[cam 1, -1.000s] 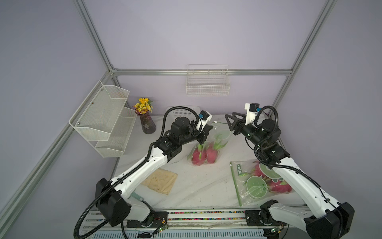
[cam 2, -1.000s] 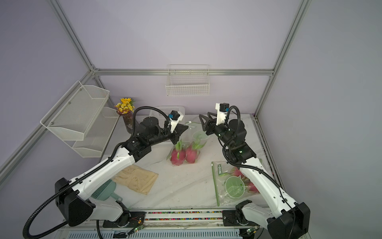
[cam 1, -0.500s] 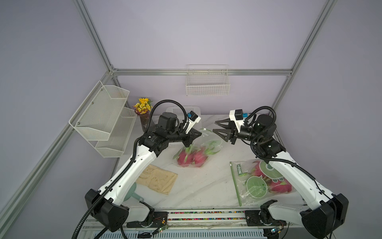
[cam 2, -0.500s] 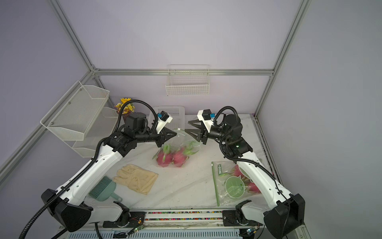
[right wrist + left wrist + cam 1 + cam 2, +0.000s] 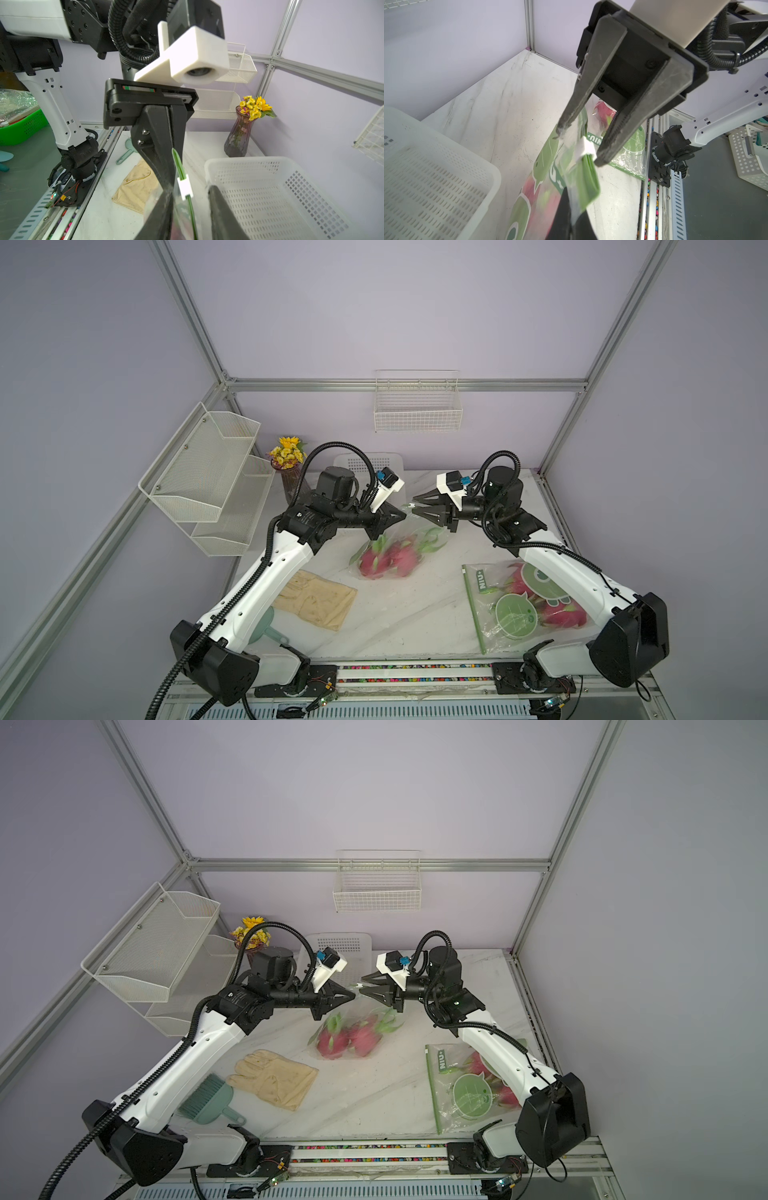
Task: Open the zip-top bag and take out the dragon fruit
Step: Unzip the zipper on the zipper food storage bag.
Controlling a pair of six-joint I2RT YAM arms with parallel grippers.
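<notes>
The zip-top bag [image 5: 397, 545] hangs above the table with pink dragon fruit [image 5: 386, 561] sagging at its bottom, in both top views [image 5: 347, 1038]. My left gripper [image 5: 402, 514] is shut on the clear top edge of the bag [image 5: 572, 204], just beside the green zip strip [image 5: 588, 178]. My right gripper [image 5: 415, 508] faces it, open, its two fingers either side of the white slider [image 5: 185, 188] with a gap on both sides. The left wrist view shows the slider [image 5: 585, 150] close to one right finger [image 5: 610, 145].
A second printed bag with dragon fruit [image 5: 525, 605] lies flat at the right front under my right arm. A white perforated basket [image 5: 270, 187] stands at the back, a flower vase [image 5: 291, 477] left of it. A tan glove [image 5: 318, 601] and a green dustpan [image 5: 208, 1100] lie front left.
Both arms swung left with the bag. My right gripper has come in to the bag's top, and its jaws have narrowed around the slider. The left gripper stays shut.
</notes>
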